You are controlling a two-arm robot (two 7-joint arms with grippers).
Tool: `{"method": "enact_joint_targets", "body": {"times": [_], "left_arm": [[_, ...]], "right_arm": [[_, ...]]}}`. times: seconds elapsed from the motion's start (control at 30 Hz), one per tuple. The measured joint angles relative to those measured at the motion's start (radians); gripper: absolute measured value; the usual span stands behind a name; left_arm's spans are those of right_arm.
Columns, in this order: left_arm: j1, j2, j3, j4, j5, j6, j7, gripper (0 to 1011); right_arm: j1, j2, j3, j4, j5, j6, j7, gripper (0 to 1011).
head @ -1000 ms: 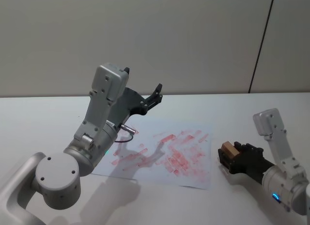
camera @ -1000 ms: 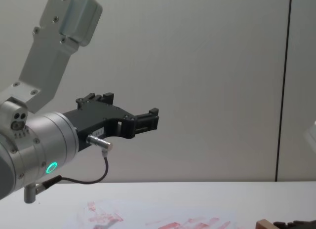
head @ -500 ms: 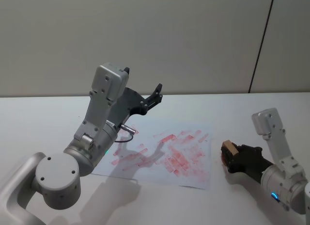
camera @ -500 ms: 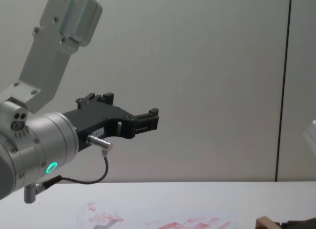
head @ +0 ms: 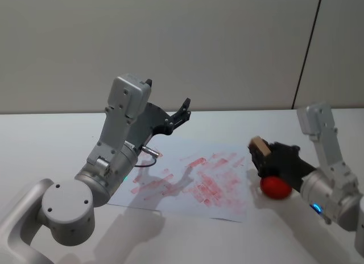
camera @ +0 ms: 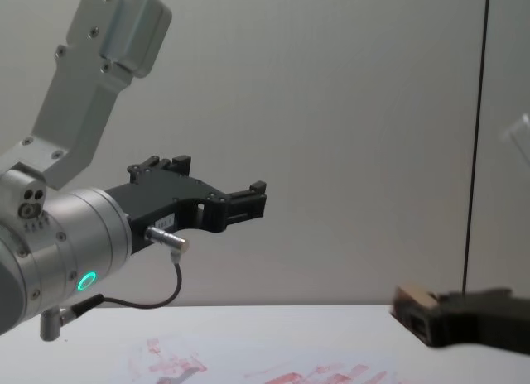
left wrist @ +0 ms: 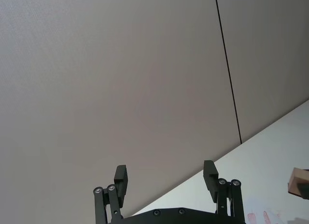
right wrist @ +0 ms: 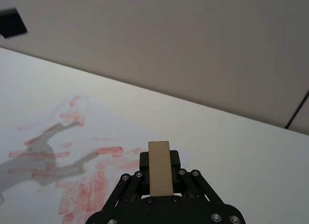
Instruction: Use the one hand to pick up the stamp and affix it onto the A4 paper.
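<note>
while the right hand (head: 259, 153) clamps the stamp (head: 259, 144) between its fingers, it hangs above the table (head: 51, 140) at the a4 paper's (head: 190, 187) right edge, with a red round object (head: 274, 188) under it. left gripper (left wrist: 165, 172) parked raised, fingers apart.

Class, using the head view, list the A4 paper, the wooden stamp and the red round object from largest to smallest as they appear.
1. A4 paper: by far the largest.
2. red round object: partly hidden behind the right pincer.
3. stamp: smallest showing, but the pincer grips and covers part of it, so this place is less sure.
</note>
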Motion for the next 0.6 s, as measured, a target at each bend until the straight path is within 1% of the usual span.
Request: {"method": "enact_joint_targets", "body": {"times": [0.13, 0.23, 0.43, 0.6], "left_arm": [[0.0, 0.0, 0.0, 0.0, 0.0, 0.0, 0.0, 1002], [0.0, 0.0, 0.0, 0.0, 0.0, 0.0, 0.0, 1001], [0.0, 0.0, 0.0, 0.0, 0.0, 0.0, 0.0, 1002], [0.0, 0.0, 0.0, 0.0, 0.0, 0.0, 0.0, 1002]], "right_arm": [[0.017, -0.01, -0.005, -0.008, 0.0, 0.003, 0.028, 219], [0.03, -0.018, -0.013, -0.008, -0.009, 0.016, 0.052, 219], [0.05, -0.034, -0.032, 0.017, -0.044, 0.05, 0.092, 219], [0.068, -0.049, -0.052, 0.064, -0.089, 0.08, 0.121, 219]]}}
